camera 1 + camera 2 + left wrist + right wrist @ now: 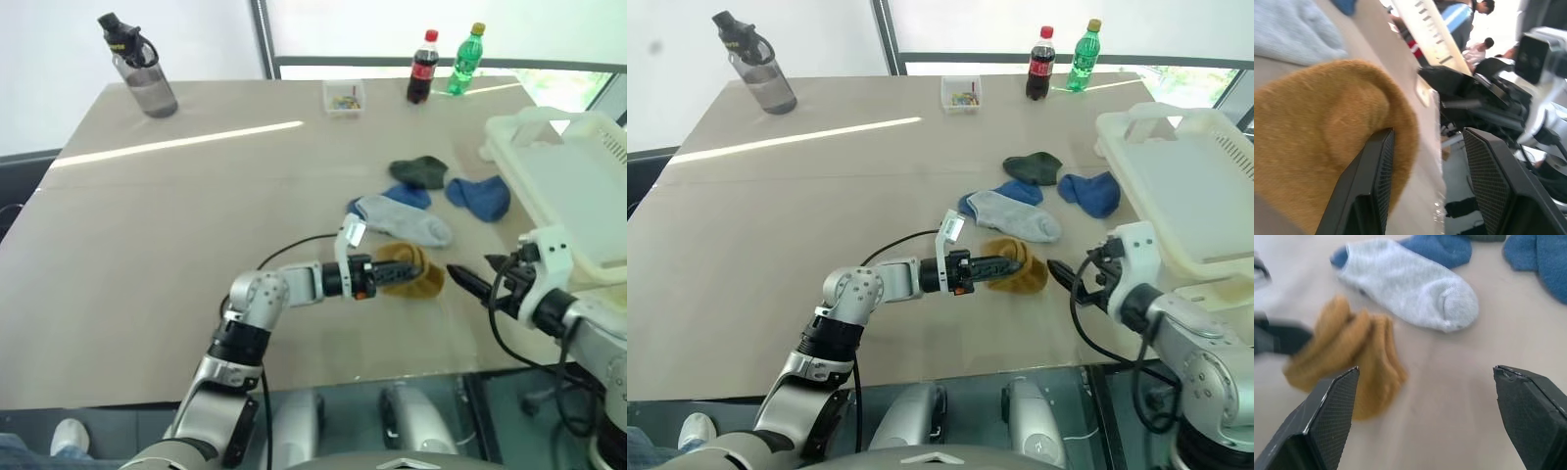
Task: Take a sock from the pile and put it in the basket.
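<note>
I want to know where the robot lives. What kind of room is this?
Probably an office or lab, not a home: a big plain table beside large windows, with a drinks bottle and a cola bottle left out.

Glass-walled lab, big test table

The pile lies loosely spread on the table's right half: a dark green sock farthest, two blue socks, a light grey sock flat, and a bunched mustard sock nearest. The basket, white plastic with slotted sides, sits just right of it.
</note>
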